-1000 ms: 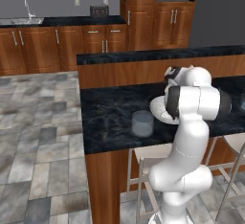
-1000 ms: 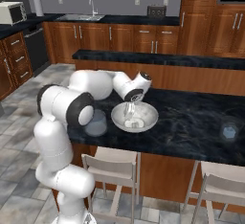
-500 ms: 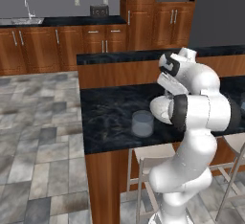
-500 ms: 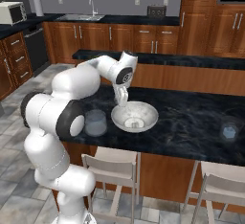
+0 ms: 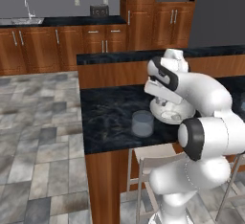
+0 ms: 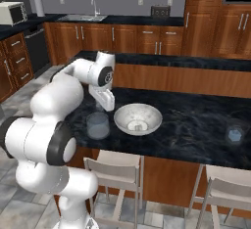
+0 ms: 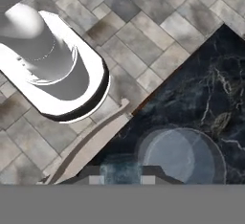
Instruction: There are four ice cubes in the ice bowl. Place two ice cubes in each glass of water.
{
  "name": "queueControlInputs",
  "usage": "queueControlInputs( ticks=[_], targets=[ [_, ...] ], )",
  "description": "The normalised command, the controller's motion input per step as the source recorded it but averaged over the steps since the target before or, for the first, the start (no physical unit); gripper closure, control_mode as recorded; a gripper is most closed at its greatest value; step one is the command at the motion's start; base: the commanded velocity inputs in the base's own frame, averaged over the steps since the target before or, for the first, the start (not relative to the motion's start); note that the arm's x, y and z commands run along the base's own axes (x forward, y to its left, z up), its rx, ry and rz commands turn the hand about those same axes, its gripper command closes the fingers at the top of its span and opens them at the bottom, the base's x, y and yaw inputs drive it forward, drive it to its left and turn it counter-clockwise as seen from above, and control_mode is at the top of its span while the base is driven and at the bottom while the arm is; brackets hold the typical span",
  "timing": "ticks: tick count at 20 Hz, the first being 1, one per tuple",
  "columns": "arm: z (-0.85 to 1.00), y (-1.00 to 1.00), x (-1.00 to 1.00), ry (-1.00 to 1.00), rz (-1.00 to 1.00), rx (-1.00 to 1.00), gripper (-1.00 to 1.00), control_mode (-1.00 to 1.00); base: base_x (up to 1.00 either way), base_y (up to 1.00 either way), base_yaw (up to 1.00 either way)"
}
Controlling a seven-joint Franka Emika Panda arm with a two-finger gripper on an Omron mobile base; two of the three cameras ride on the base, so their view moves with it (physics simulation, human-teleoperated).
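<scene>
At the centre left of the right base view you have the nearer glass of water standing on the dark table, and your gripper hangs just above and beside it, between the glass and the ice bowl. In the hand view the fingers are drawn close, pinching a pale bluish ice cube, with the glass just to the right below — a carry position, I judge, so the cube can drop straight in. Further right, a pale cube-like piece lies in the bowl, and at the far right the second glass stands well apart, apparently with ice already inside.
</scene>
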Motion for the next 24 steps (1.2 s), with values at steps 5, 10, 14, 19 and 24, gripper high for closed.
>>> queueControlInputs(
  ticks=[5,10,14,19,24],
  targets=[
    [-0.01,0.43,0.03,-0.05,0.27,-0.01,1.00,-1.00,0.00,0.00,0.00],
    [-0.23,0.06,0.48,-0.06,0.05,-0.03,1.00,-1.00,0.00,0.00,0.00],
    [-0.37,0.01,0.46,-0.03,0.00,-0.01,1.00,-1.00,0.00,0.00,0.00],
    [-0.42,0.07,0.14,-0.01,0.00,-0.02,1.00,-1.00,0.00,0.00,0.00],
    [-0.48,0.13,0.05,0.00,0.02,-0.03,1.00,-1.00,0.00,0.00,0.00]
  ],
)
